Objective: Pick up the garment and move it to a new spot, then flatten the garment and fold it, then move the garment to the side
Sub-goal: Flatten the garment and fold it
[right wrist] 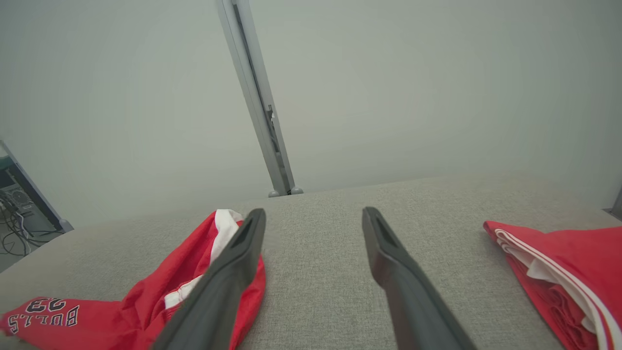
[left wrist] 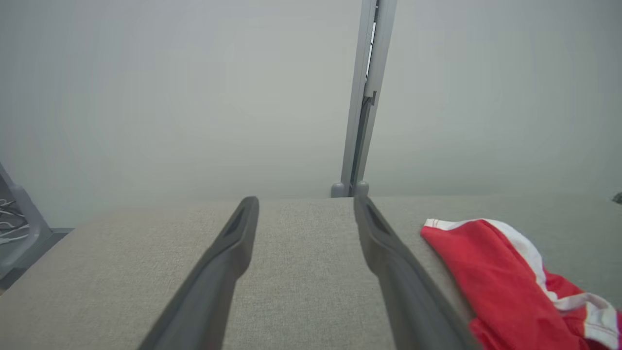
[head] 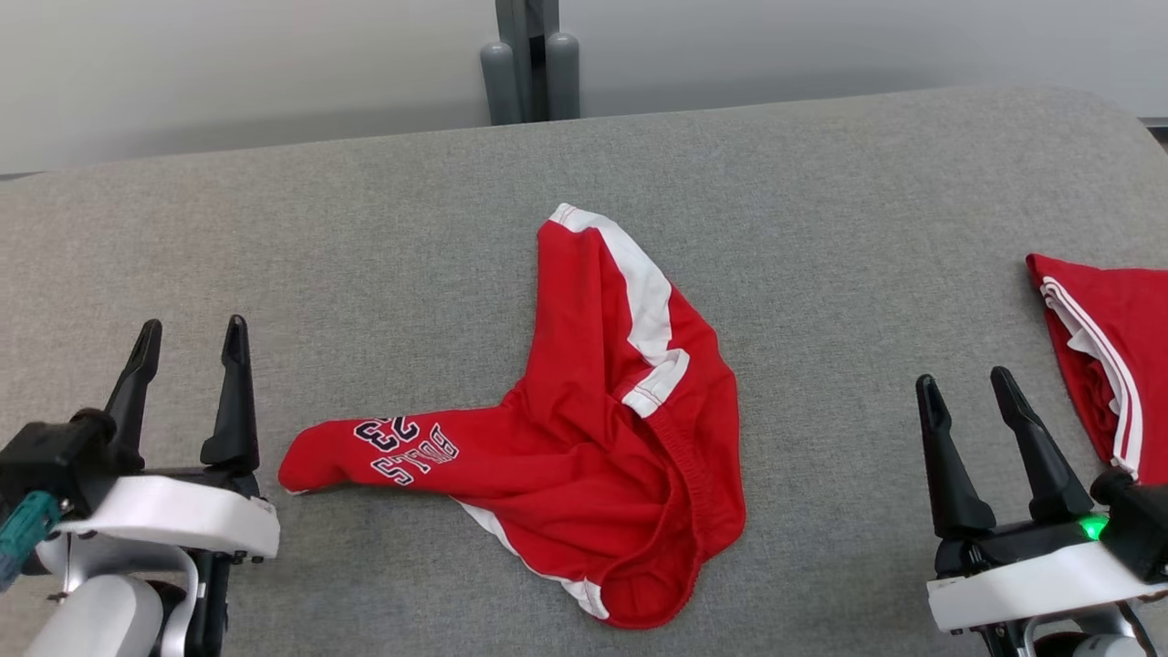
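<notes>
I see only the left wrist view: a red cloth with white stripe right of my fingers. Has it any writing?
Observer: Yes, the crumpled red garment with white stripes has dark letters and "23" on its end nearest the left gripper.
Operator: Is there any other cloth?
Observer: A second red garment with white trim lies beside the right gripper.
Operator: Is that gripper holding it?
Observer: No, its fingers are open and empty.

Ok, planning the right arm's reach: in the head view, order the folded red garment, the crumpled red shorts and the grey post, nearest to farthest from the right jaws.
1. Folded red garment, just to their right.
2. Crumpled red shorts, centre, to their left.
3. Grey post, past the far edge of the table.
</notes>
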Robot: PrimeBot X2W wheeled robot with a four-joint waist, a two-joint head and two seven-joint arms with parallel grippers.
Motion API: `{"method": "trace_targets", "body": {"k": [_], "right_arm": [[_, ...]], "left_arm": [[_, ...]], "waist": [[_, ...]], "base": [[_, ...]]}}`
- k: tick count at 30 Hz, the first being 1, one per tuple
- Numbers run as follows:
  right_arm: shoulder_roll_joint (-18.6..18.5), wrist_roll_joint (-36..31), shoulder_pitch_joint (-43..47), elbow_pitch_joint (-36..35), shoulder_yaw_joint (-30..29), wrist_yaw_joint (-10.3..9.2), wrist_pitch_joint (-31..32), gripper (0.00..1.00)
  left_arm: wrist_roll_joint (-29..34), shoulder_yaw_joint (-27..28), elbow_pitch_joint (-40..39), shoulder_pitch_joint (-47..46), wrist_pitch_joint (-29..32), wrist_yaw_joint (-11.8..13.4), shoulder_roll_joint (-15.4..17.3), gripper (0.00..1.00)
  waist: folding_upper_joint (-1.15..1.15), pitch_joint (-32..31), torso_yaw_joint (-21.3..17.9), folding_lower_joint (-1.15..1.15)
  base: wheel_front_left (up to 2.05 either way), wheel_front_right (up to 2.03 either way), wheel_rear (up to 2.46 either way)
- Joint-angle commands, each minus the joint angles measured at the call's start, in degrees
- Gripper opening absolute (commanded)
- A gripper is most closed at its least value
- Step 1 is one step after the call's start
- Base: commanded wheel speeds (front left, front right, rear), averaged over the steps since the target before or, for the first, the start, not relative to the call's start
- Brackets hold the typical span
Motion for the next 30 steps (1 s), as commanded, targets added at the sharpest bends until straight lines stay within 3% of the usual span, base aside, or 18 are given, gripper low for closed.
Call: {"method": "trace_targets", "body": {"k": [1, 10, 15, 30], "right_arm": [[-0.31, -1.06, -0.81, -0.57, -0.07, 0.01, -0.37, 1.0], [-0.31, -4.13, 0.55, -1.28, 1.07, 0.01, 0.66, 1.0], [-0.31, -4.09, 2.99, -0.71, 0.7, 0.01, 1.36, 1.0], [-0.31, -3.22, 6.6, -1.36, -0.1, 0.01, 2.92, 1.0]], "left_arm": [[-0.18, 0.8, -1.27, 1.01, -1.2, 0.64, -0.44, 1.0], [4.16, 2.46, -10.54, 7.61, -5.25, 2.96, -3.38, 1.0], [9.36, -1.96, -9.22, 10.29, -3.22, 4.64, -1.68, 1.0], [10.2, -4.72, -9.08, 12.16, 1.17, 6.61, -1.71, 1.0]], "waist": [[0.0, -0.3, 0.36, 0.0], [0.0, -2.8, 0.95, 0.0], [0.0, -5.06, 0.65, 0.0], [0.0, -8.62, -0.13, 0.0]], "base": [[0.0, 0.0, 0.0], [0.0, 0.0, 0.0], [0.0, 0.0, 0.0], [0.0, 0.0, 0.0]]}}
